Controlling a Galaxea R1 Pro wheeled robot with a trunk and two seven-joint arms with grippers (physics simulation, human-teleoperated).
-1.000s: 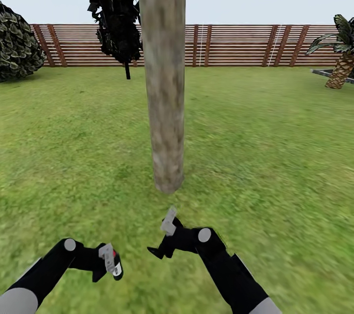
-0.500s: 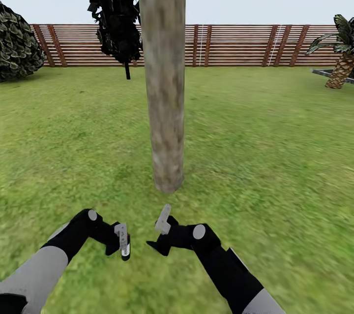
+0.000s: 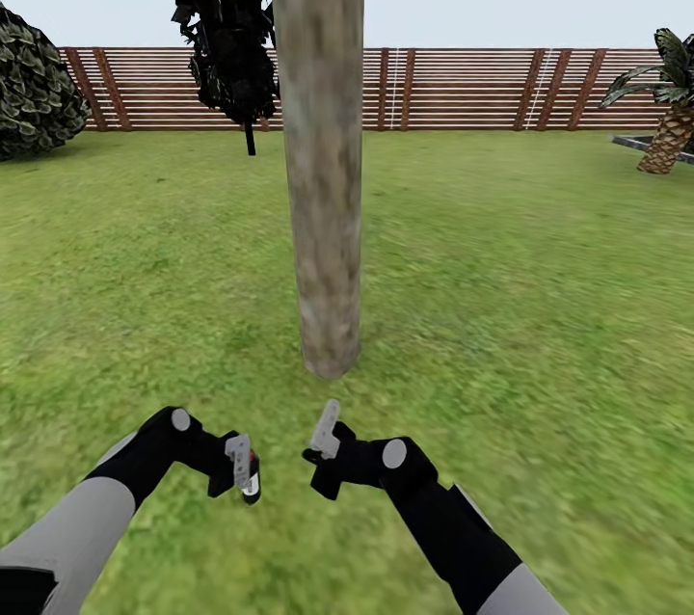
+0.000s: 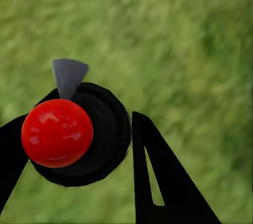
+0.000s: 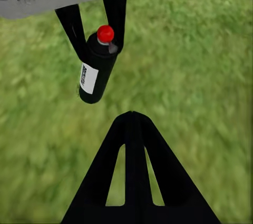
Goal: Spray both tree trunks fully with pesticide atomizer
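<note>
Right wrist view: left gripper (image 5: 97, 26) fingers clasp the pesticide atomizer (image 5: 97, 66).

Head view high, facing tree trunk (image 3: 323, 162), both wrist views close, sharing atomizer (image 5: 97, 68), grass (image 3: 530, 287)

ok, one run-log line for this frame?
phase: at tree trunk | left gripper: shut on spray bottle, red cap up | right gripper: empty, shut | spray: none seen | ground: grass
</note>
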